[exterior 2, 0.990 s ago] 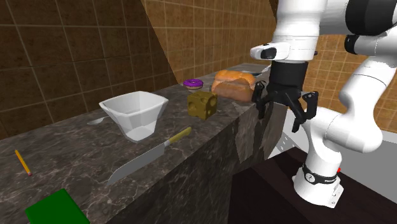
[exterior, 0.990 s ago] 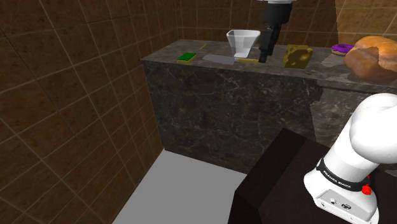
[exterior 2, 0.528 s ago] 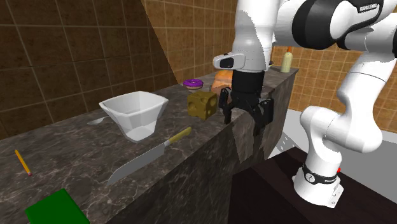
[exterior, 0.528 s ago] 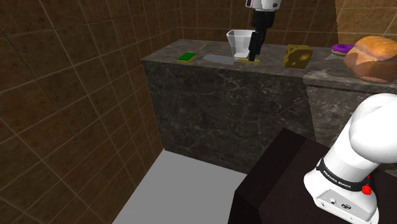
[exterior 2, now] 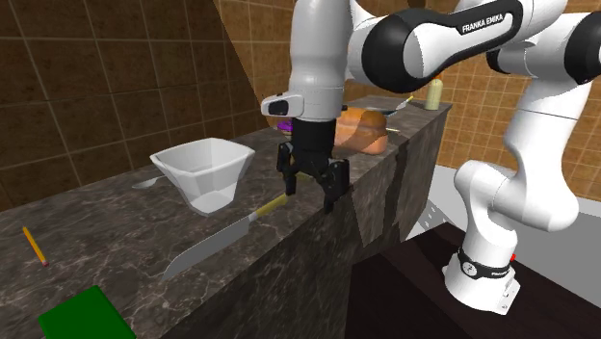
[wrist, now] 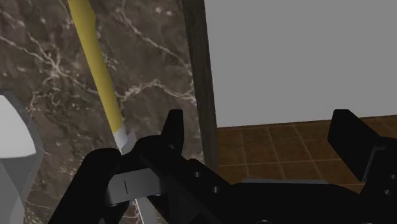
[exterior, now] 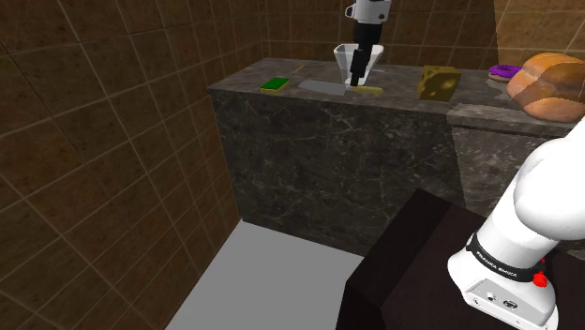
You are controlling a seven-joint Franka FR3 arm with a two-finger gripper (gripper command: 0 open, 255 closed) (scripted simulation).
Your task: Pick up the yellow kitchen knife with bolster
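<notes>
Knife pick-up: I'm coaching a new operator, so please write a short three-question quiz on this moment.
1. Multiple choice: what colour is the handle of the knife? A) red B) yellow C) black
2. True or false: the gripper has its jaws shut on the knife.
3. Fill in: in the second exterior view, the white ___ stands on the counter just behind the knife.

Key: 1 B. 2 false; the jaws stand open and the handle lies outside them. 3 bowl.
</notes>
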